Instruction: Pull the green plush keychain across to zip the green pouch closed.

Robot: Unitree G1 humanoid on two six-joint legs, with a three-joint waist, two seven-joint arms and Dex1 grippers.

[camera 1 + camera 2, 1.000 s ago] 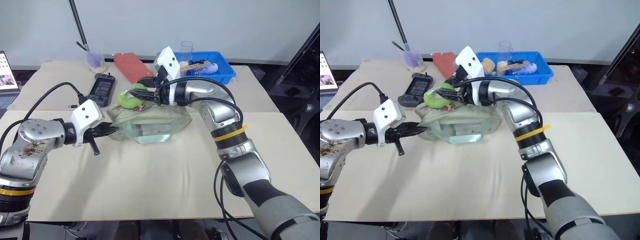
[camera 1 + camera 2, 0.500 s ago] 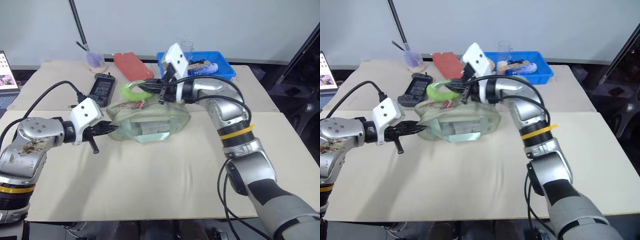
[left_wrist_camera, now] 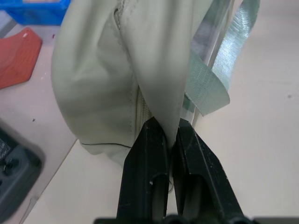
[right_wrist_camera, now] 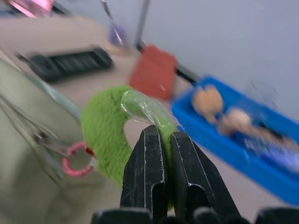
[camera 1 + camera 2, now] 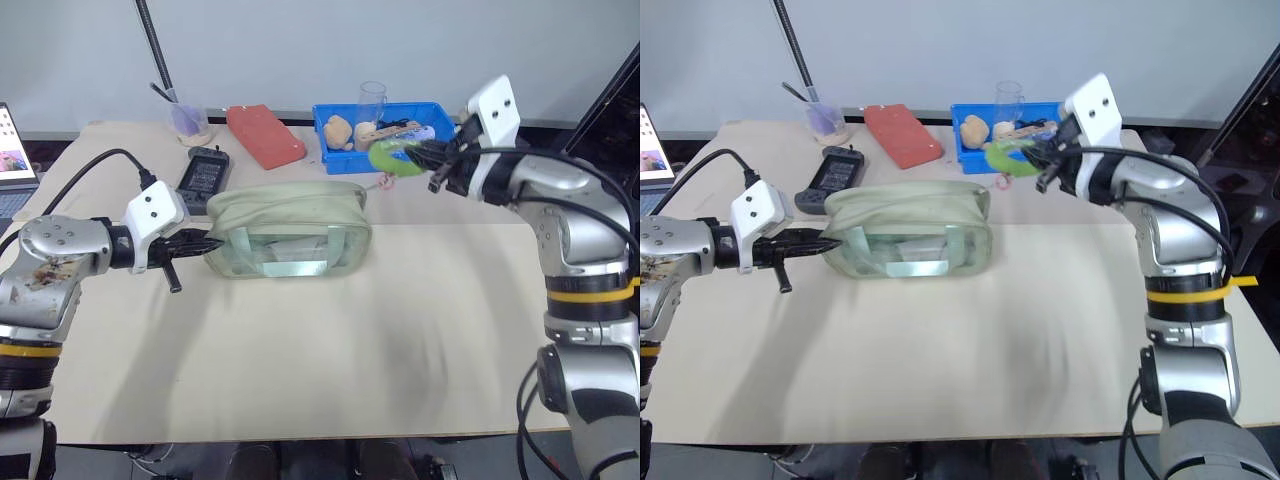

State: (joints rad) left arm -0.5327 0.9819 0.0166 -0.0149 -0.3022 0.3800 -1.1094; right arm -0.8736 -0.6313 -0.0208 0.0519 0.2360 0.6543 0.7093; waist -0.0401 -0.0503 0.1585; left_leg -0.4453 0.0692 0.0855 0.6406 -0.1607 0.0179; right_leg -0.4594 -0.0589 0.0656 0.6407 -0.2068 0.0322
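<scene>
The green pouch point(image 5: 288, 230) sits mid-table, its end pinched by the left end effector point(image 5: 205, 243) — the right end effector point(image 5: 425, 158), beside the pouch's far corner, clamps the green plush keychain point(image 5: 392, 157).

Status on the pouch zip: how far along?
Looks nearly done: the green pouch has its top drawn together along its length. In hand: the right gripper is shut on the green plush keychain, pulled past the pouch's right end, while the left gripper pinches the other end. Left: confirm full closure, then release.
</scene>
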